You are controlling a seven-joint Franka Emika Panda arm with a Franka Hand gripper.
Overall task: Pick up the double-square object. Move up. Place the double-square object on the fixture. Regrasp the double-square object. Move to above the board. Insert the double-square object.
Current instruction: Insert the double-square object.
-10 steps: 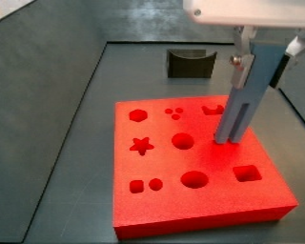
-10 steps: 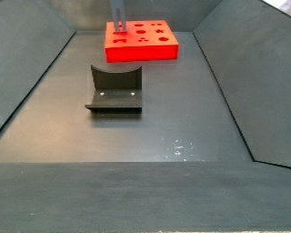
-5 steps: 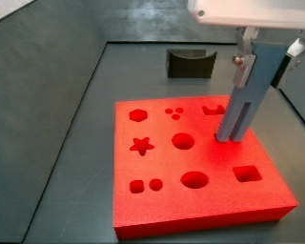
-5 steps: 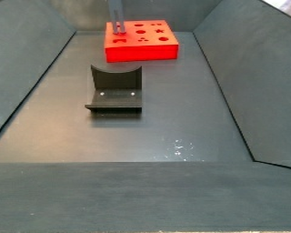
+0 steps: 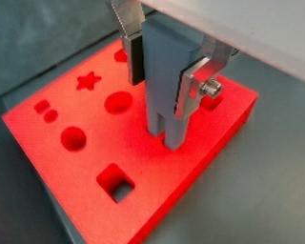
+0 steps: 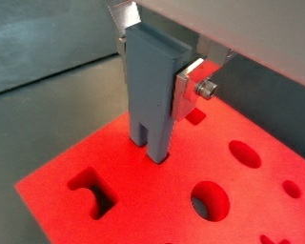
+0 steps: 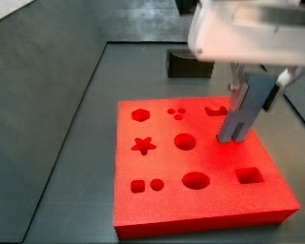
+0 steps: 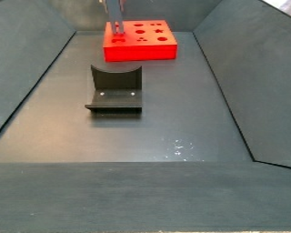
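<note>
Holding double-square object point(image 6: 152, 91), end effector point(image 6: 162, 67) lowered, board point(image 7: 206, 205)

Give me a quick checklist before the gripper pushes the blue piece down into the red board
1. Gripper shut on the double-square object: ok.
2. Object upright over the board: ok.
3. Lower end already sunk into the board in both wrist views: ok.
4. Lower end lined up with its matching hole: ok.
5. Fixture apart from the board, out of the way: ok.
</note>
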